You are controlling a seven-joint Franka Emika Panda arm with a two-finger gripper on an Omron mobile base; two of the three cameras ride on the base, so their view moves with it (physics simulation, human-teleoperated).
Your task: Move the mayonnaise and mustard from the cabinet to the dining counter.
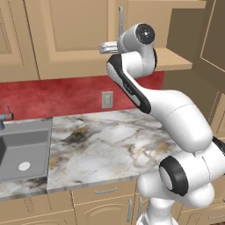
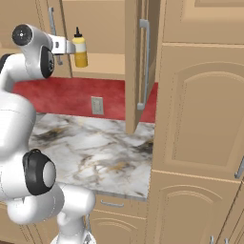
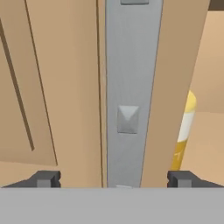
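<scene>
mustard (image 3: 183,131) right of open fingers (image 3: 46,179)

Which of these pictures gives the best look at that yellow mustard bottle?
The right base view: the mustard stands whole on the open cabinet shelf, black nozzle included. The hand view catches just a yellow sliver past a door edge.

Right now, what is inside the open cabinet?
On the cabinet shelf stands the mustard, upright. In the hand view it peeks from behind the left door's edge. The closed left door covers the rest; no mayonnaise is visible.
</scene>
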